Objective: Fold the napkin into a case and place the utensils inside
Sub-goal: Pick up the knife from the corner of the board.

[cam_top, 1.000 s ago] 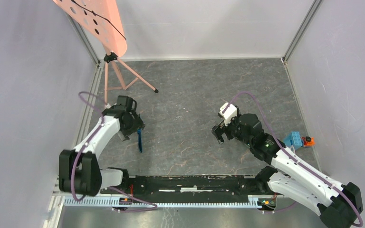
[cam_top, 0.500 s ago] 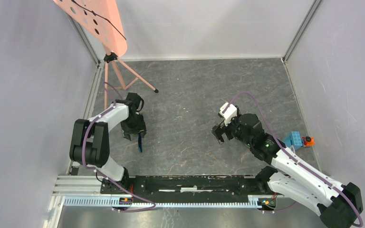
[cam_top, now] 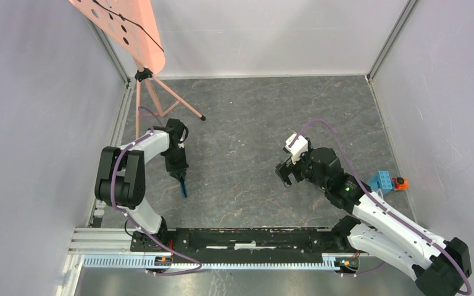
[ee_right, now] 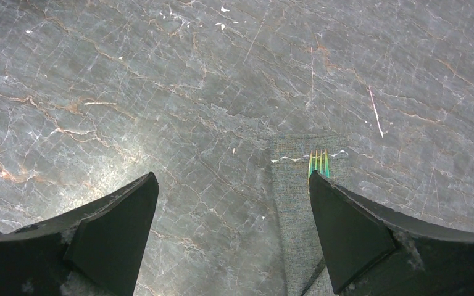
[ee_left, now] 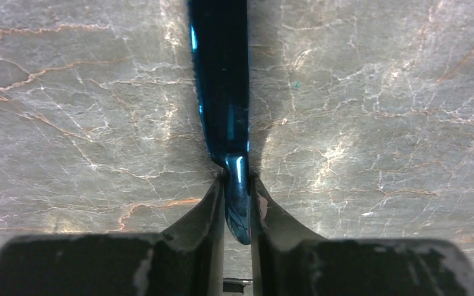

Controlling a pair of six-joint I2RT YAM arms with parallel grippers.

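Note:
A blue utensil point(cam_top: 183, 187) lies on the slate floor at the left. My left gripper point(cam_top: 181, 176) has come down over its near end. In the left wrist view both fingers of the left gripper point(ee_left: 237, 182) press against the rounded end of the blue utensil point(ee_left: 222, 92), shut on it. My right gripper point(cam_top: 287, 174) hangs open at centre right. In the right wrist view the right gripper point(ee_right: 232, 179) stands wide above the floor. Beside its right finger lies the napkin folded as a narrow grey case point(ee_right: 293, 203), with green-yellow fork tines point(ee_right: 318, 161) poking from its top edge.
A pink perforated board point(cam_top: 123, 31) on a tripod point(cam_top: 160, 102) stands at the back left, close to the left arm. A blue-and-white block with an orange part point(cam_top: 386, 182) sits by the right wall. White walls enclose the floor on three sides.
My left gripper has swung in over the blue utensil's near end, lowered, and closed on it. The right arm has stayed still.

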